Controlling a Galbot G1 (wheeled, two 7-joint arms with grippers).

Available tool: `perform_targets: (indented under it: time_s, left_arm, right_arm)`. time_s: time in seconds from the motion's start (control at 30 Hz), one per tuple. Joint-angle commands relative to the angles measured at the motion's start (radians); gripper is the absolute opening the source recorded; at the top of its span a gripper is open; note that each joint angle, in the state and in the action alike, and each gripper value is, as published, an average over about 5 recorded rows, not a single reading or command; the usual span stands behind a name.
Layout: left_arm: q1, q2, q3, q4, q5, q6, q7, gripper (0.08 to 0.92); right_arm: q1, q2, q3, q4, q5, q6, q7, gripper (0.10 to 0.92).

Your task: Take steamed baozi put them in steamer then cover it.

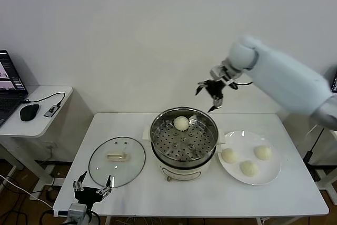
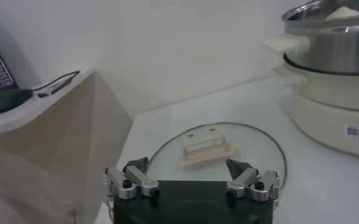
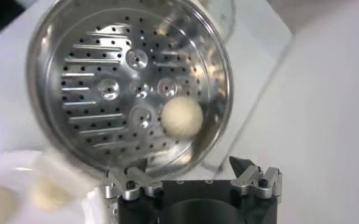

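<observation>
We see the steamer [image 1: 184, 143] at the middle of the white table [image 1: 158, 193], with one steamed baozi [image 1: 181, 123] on its perforated tray toward the far side. Three more buns [image 1: 248, 168] lie on a white plate [image 1: 274, 175] toward the right edge. The cover [image 1: 117, 161] lies flat near the left edge. Our right gripper [image 1: 212, 94] hangs spread wide and empty above the pot's far rim; our left gripper [image 1: 92, 189] waits, wide too, at the near left corner. A side desk [image 1: 42, 125] with a laptop [image 1: 9, 85] stands leftward.
</observation>
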Motion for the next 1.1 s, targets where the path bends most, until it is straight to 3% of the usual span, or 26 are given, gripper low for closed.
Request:
perform_targets:
  time_s: [0.03, 0.5, 1.1]
  left_arm:
    - [0.000, -0.003, 0.006, -0.027, -0.003, 0.006, 0.004, 0.823]
    - [0.014, -0.004, 0.009, -0.045, 0.001, 0.014, 0.006, 0.823]
    - [0.000, 0.000, 0.008, 0.011, 0.015, 0.012, 0.009, 0.823]
  right_arm:
    - [-0.007, -0.262, -0.013, 0.191, 0.029, -0.347, -0.031, 0.823]
    - [-0.334, -0.322, 0.127, 0.276, -0.140, -0.319, 0.002, 0.823]
    - [-0.582, -0.132, 0.252, 0.131, -0.223, -0.205, 0.149, 0.823]
